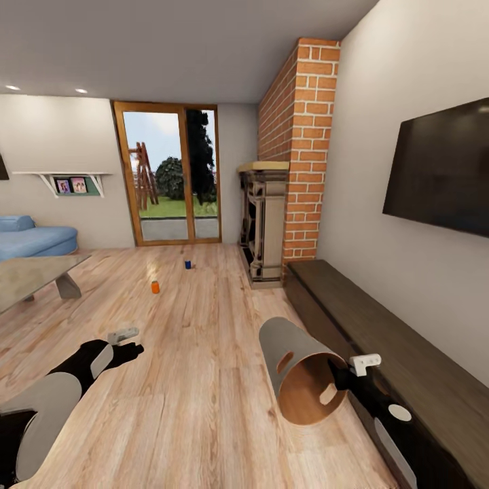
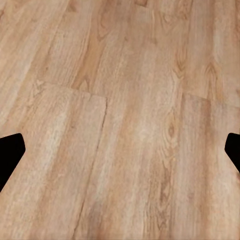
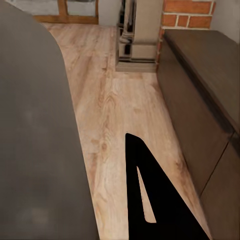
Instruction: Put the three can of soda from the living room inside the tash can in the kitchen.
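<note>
I am in the living room. An orange can of soda (image 1: 155, 286) stands on the wood floor ahead, and a dark blue one (image 1: 187, 264) stands farther off toward the glass doors. My right gripper (image 1: 334, 382) is shut on the rim of a grey trash can (image 1: 293, 358), which is tilted with its brown inside facing me. In the right wrist view the can's grey wall (image 3: 35, 140) lies beside one black finger (image 3: 155, 200). My left gripper (image 1: 133, 350) hangs open over bare floor, well short of the cans, with its fingertips (image 2: 10, 150) spread wide apart.
A long dark low cabinet (image 1: 387, 339) runs along the right wall under the TV (image 1: 441, 170). The fireplace (image 1: 265, 224) and brick chimney (image 1: 299, 136) stand beyond it. A glass-topped table (image 1: 34, 278) and blue sofa (image 1: 34, 238) are at left. Glass doors (image 1: 170, 176) close the far end.
</note>
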Motion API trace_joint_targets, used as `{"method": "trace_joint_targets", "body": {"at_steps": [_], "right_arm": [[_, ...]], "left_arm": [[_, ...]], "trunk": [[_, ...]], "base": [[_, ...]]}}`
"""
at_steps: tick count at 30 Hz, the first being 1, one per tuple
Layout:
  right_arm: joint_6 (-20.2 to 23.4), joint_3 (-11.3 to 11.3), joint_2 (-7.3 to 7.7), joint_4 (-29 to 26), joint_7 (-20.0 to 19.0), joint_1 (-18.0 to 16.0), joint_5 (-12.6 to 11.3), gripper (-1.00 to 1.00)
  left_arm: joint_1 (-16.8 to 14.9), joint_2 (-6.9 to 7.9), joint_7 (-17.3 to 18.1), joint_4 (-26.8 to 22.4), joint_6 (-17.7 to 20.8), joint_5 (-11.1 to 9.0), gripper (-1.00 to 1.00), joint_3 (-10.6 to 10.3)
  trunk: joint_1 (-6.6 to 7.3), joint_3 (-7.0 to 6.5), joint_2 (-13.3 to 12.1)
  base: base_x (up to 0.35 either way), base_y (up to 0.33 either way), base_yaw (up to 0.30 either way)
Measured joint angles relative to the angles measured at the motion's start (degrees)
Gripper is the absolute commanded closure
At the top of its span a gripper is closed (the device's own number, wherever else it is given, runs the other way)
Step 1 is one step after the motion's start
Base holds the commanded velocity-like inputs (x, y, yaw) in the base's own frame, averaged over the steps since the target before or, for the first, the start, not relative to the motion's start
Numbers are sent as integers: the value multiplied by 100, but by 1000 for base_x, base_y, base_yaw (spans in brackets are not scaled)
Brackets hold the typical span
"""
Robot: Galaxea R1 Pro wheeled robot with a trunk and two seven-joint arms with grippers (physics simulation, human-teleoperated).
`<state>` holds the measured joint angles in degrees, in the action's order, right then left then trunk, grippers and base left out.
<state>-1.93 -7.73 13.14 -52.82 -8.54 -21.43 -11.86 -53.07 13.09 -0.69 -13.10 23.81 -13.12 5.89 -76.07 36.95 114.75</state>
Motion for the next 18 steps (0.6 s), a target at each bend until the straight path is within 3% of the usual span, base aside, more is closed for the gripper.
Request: {"method": "trace_joint_targets", "body": {"at_steps": [9,18], "right_arm": [[1258,499,-7,-1591,-25,5,-50,100],[1595,564,1,-1872,-38,10,15,100]], "left_arm": [[-1,-63,-2,-3,0,2,-100,0],[6,-109,1,-1,0,2,-100,0]], "trunk": [[-197,160,362],[-396,324,722]], "base": [[0,0,0],[0,0,0]]}}
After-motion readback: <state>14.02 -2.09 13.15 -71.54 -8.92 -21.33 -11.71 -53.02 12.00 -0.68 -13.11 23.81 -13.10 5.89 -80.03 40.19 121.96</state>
